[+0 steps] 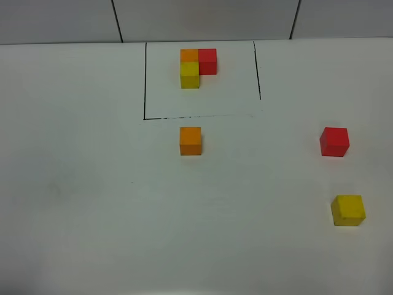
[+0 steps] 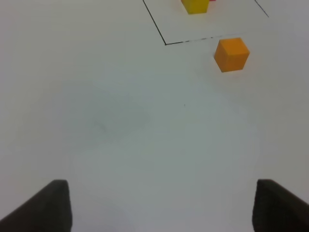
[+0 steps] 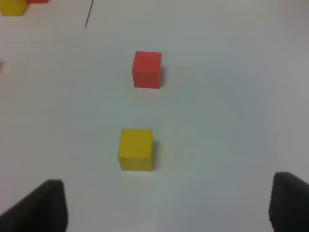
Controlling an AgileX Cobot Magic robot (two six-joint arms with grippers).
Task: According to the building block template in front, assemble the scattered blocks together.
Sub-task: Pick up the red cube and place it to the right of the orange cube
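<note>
1. Six cubes stand on the white table (image 1: 73,184): two orange, two red, two yellow
2. Three of them form the building block template (image 1: 198,66), an L with orange at the corner, red touching it on the right and yellow touching it on the near side
3. One black drawn frame (image 1: 145,80) at the far middle of the table encloses only that L, which sits in its far half
4. Three loose cubes lie outside the frame, none touching another: the orange cube (image 1: 190,141) just in front of the frame's near line, the red cube (image 1: 334,142) well off to the right, and the yellow cube (image 1: 348,210) nearer than the red, also on the right
5. Two claws show, in the wrist views only: the left gripper (image 2: 161,205) is released, jaws spread wide over bare table, with the orange cube ahead of it
6. The right gripper (image 3: 169,205) is likewise released, jaws wide apart, with the yellow cube just ahead and the red one beyond
</note>
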